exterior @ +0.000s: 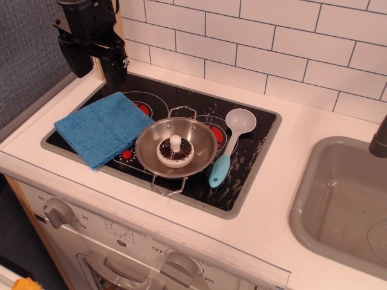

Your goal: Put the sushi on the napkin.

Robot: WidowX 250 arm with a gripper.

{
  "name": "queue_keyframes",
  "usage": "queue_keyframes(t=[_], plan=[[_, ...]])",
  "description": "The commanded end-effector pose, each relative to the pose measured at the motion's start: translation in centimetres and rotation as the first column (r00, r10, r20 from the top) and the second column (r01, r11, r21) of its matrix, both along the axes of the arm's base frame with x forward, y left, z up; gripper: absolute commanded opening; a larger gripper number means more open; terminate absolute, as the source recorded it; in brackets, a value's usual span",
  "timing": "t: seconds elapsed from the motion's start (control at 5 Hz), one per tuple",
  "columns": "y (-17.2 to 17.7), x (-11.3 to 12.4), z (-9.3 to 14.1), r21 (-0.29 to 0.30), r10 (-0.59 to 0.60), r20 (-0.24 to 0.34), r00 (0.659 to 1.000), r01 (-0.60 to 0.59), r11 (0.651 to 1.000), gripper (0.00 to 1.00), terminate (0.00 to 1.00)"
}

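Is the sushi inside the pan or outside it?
Inside: the sushi sits on the pan floor, ringed by its steel rim.

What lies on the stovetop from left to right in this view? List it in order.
napkin → steel pan with the sushi inside it → ladle → then, off the stovetop, the sink.

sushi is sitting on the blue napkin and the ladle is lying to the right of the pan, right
Not quite. In the observation.image view, the sushi sits inside the steel pan, not on the blue napkin, which lies bare to the pan's left. The ladle does lie to the right of the pan.
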State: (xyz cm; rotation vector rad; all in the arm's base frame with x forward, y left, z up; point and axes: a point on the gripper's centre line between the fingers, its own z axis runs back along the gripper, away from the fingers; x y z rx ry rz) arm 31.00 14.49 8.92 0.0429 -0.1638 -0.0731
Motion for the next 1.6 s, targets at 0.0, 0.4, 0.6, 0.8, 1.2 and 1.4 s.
queue_keyframes(t=[0.0, 0.4, 0.6, 0.8, 1.2, 1.4], plan=[[0.0, 0.0, 0.0, 0.0, 0.0, 0.0, 1.0, 0.0, 1.0, 1.0, 0.0], [-5.9, -1.0, -0.3, 0.037, -0.175, -0.011, 0.985, 0.175, 0.984, 1.0, 0.0], [-8.7, -1.5, -0.3, 0.041, -0.267, 0.002, 0.964, 0.266, 0.963, 1.0, 0.0], [-10.9, -1.6, -1.5, 0.031, -0.331, -0.026, 0.943, 0.332, 0.943, 1.0, 0.0], [-12.3, -0.6, -4.6, 0.002, -0.367, -0.085, 0.926, 0.368, 0.93, 1.0, 0.0], [-12.6, -0.4, -5.3, -0.006, -0.371, -0.087, 0.925, 0.372, 0.928, 0.0, 0.0]])
